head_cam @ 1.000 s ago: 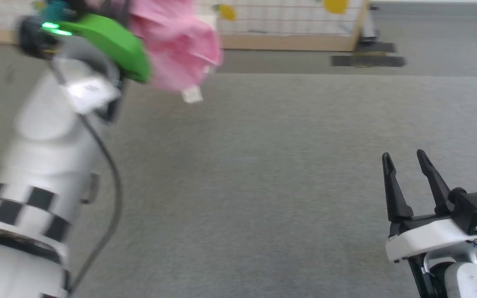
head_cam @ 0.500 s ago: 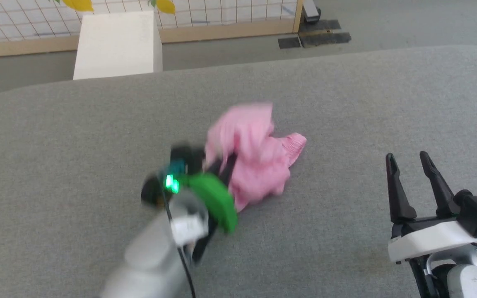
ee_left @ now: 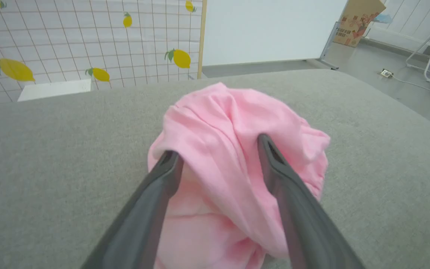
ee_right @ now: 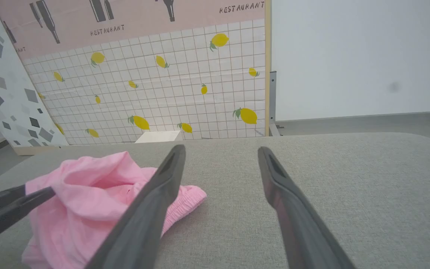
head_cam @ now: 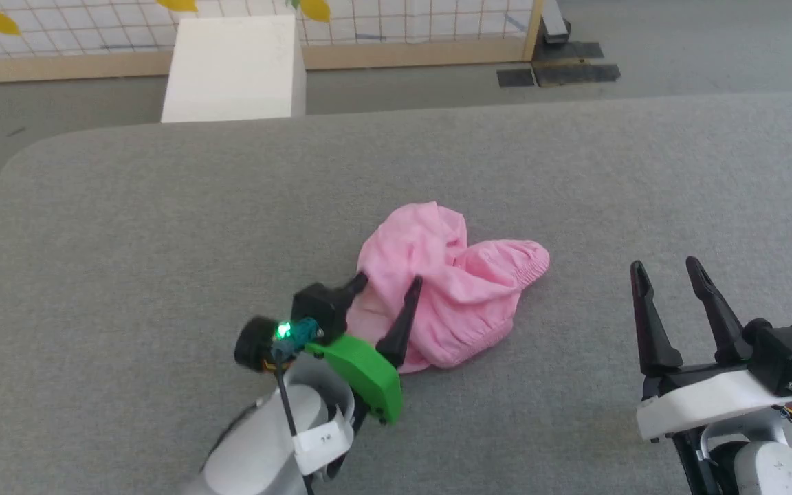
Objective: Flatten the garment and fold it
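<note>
One grey padded table [head_cam: 128, 227] is lying under the garment [head_cam: 458, 289], the single pink piece here, which is sitting as a crumpled heap near the middle of the tabletop. A second ago it was hanging in the air from the raised left arm, and half a second ago it was coming down in a blur. One white box [head_cam: 234, 69] is standing on the floor beyond the garment, up and to its left in the head view. Two grippers are showing, each with two dark fingers. The left gripper [head_cam: 388, 279] is now lying low at the garment's near left edge with its fingers spread apart, a hump of cloth bulging loosely between them and touching both, no longer pinched. The right gripper [head_cam: 665, 263] is hovering well apart from the garment on its right, fingers likewise parted and holding nothing, much as it was in both earlier moments.
</note>
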You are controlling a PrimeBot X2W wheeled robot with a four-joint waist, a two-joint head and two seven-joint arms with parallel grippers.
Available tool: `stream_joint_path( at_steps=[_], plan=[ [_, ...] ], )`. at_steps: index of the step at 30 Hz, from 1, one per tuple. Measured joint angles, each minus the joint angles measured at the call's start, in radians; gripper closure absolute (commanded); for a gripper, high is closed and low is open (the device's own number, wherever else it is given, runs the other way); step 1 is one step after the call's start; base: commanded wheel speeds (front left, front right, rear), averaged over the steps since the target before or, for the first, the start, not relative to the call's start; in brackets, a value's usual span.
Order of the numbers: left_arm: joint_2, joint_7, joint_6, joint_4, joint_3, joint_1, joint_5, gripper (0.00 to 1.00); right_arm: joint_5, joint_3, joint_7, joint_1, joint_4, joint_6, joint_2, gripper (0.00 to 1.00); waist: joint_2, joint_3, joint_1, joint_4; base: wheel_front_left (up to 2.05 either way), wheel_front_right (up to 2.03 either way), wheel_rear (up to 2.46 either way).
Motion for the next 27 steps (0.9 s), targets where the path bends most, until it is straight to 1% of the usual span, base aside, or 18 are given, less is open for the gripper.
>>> stream_joint_path(
  at_steps=[4,8,12,15,18,21,27],
  plan=[
    [0.021,-0.005,0.039,-0.179,0.076,0.004,0.069,0.0,-0.002,-0.005,0.002,0.005,-0.001,0.0,0.0,0.0,0.0,-0.026,0.0,0.022,0.0,0.0,0.0],
    [0.05,-0.005,0.061,-0.284,0.162,0.053,0.103,0.0,-0.004,-0.009,0.012,0.021,-0.005,0.0,0.0,0.0,0.0,-0.056,0.0,0.039,0.0,0.0,0.0],
    [0.096,-0.005,0.077,-0.318,0.244,0.118,0.108,0.0,-0.011,-0.012,0.019,0.044,-0.014,0.0,0.0,0.0,0.0,-0.08,0.0001,0.051,0.0,0.0,0.0],
    [0.142,-0.005,0.09,-0.325,0.301,0.182,0.112,0.0,-0.012,-0.012,0.036,0.064,-0.022,0.0,0.0,0.0,0.0,-0.097,0.0,0.055,0.0,0.0,0.0],
    [0.177,-0.005,0.102,-0.321,0.344,0.25,0.11,0.0,-0.018,-0.012,0.049,0.087,-0.034,0.0,0.0,0.0,0.0,-0.112,0.0,0.057,0.0,0.0,0.0],
    [0.209,-0.005,0.104,-0.321,0.381,0.322,0.097,0.0,-0.021,-0.01,0.063,0.115,-0.051,0.0,0.0,0.0,0.0,-0.124,0.0,0.057,0.0,0.0,0.0],
    [0.225,-0.005,0.108,-0.346,0.424,0.383,0.092,0.0,-0.022,-0.005,0.083,0.137,-0.072,0.0,0.0,0.0,0.0,-0.127,0.0,0.06,0.0,0.0,0.0]
  ],
)
